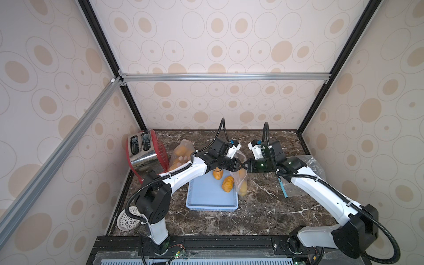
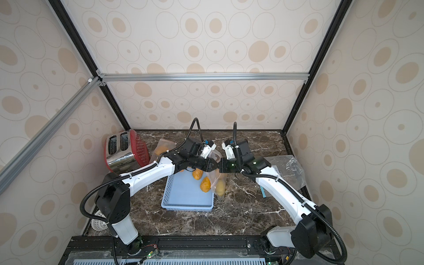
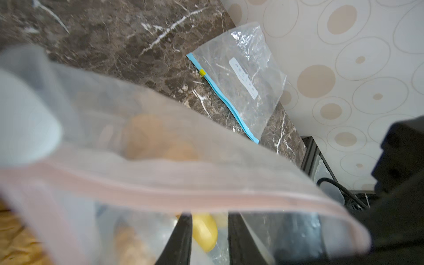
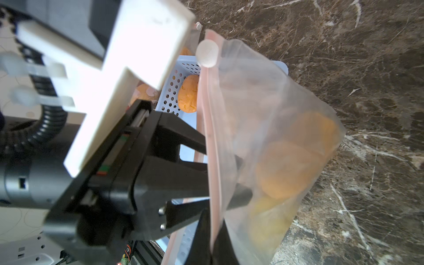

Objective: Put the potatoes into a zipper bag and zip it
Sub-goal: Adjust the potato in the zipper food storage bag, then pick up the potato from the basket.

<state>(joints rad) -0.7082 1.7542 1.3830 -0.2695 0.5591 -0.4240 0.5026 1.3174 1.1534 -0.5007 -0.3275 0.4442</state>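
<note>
A clear zipper bag with a pink zip strip hangs upright just past the right edge of the blue tray. Several orange and yellow potatoes sit inside it. My right gripper is shut on the bag's rim. My left gripper meets it from the other side, its fingers narrowly apart at the bag's mouth; a yellow potato shows between them. In both top views, two potatoes lie in the tray.
A second bag holding potatoes leans by the red and chrome toaster at the back left. An empty clear bag with a blue zip lies flat on the marble at the right. A white perforated disc lies front left.
</note>
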